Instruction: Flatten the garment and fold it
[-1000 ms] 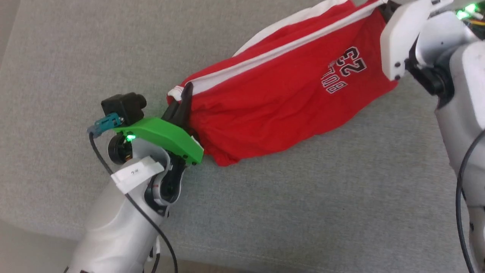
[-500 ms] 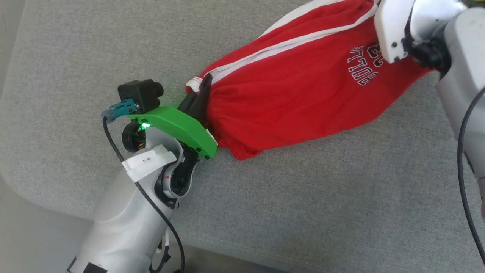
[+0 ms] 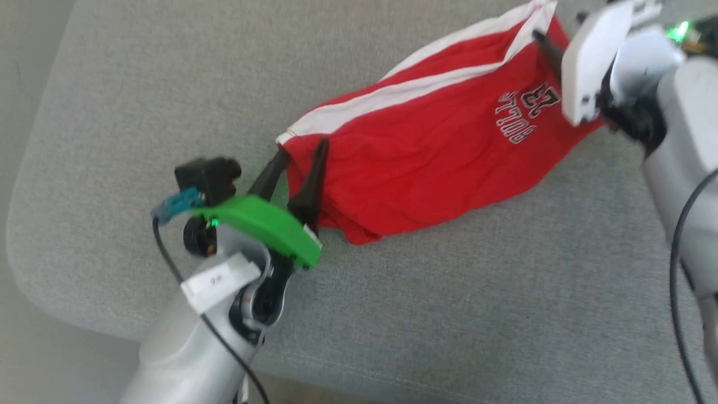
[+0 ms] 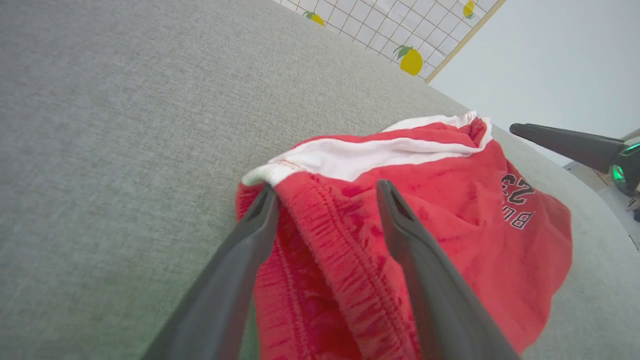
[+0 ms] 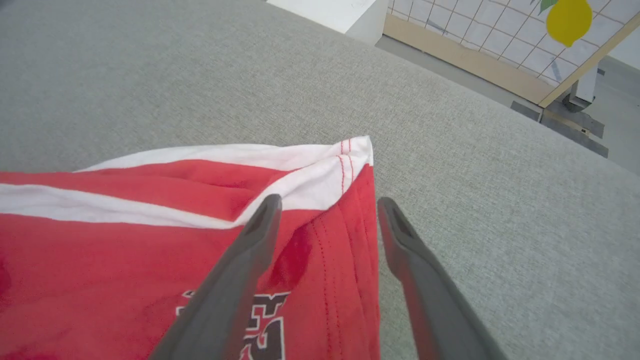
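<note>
Both arms reach in over the grey cushion [image 3: 449, 314], fingers spread.
The left arm [image 3: 185, 348] rises from the cushion's near left corner, its green-capped wrist [image 3: 263, 224] angled up and to the right. The left gripper [image 3: 304, 150] holds its two dark fingers [image 4: 240, 270] apart, straddling the elastic edge of the garment [image 3: 426, 163], the cloth loose between them. The right arm [image 3: 684, 151] runs along the cushion's right edge, white wrist cover [image 3: 589, 62] turned inward. The right gripper [image 5: 328, 201] likewise stands wide, one finger over the garment's corner, the other over bare cushion.

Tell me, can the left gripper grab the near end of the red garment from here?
Probably yes: the left gripper is open, its fingers astride the gathered edge of the garment, nothing blocking.
</note>
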Tool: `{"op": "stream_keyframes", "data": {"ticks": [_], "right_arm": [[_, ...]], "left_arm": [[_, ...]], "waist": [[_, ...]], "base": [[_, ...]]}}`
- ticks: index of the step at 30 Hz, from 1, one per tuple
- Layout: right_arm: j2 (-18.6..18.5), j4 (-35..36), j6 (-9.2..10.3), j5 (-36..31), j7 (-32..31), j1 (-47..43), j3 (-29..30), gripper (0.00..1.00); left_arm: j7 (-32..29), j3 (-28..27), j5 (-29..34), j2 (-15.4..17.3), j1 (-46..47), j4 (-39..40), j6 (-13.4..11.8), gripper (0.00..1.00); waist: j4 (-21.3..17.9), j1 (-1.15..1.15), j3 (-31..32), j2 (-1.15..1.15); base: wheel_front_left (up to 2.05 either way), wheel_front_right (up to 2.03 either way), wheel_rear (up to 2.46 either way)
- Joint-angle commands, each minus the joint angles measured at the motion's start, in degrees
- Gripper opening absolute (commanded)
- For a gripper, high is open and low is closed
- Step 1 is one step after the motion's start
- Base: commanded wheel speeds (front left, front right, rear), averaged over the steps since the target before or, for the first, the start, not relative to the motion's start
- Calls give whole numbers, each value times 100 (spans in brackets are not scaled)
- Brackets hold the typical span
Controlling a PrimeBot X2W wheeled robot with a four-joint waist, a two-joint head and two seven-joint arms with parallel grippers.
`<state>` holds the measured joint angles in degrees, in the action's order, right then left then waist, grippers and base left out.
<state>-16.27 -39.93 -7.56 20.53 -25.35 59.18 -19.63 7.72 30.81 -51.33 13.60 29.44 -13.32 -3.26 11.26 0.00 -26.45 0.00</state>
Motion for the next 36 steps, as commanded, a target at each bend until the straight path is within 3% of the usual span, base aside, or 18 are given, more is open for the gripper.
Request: {"op": "stream_keyframes", "data": {"ticks": [1, 11, 16, 21, 28, 36], "right_arm": [[10, 93, 8, 70, 165, -202, 60, 100], [53, 728, 8, 56, 1296, -1476, 680, 100], [310, 902, 8, -125, 1817, -1984, 1317, 100], [588, 914, 8, -325, 2021, -2048, 1708, 100], [887, 396, 8, -576, 1721, -1627, 2196, 100], [971, -536, 8, -1068, 654, -862, 2749, 100]], "left_arm": [[64, 0, 53, 91, -142, 53, 16, 100], [621, -173, 369, 272, -778, 196, -30, 100], [723, -749, 1106, 68, -958, 375, 183, 100], [726, -1446, 2209, -339, -1235, 678, 595, 100], [727, -2346, 3299, -863, -1515, 932, 925, 100], [727, -2817, 3509, -1059, -1701, 1052, 1040, 100]], "waist": [[-102, 0, 374, 0], [-186, 0, 1047, 0], [-186, 0, 1151, 0], [-182, 0, 1103, 0], [-140, 0, 879, 0], [37, 0, 624, 0]], "base": [[0, 0, 0], [0, 0, 0], [0, 0, 0], [0, 0, 0], [0, 0, 0], [0, 0, 0]]}}
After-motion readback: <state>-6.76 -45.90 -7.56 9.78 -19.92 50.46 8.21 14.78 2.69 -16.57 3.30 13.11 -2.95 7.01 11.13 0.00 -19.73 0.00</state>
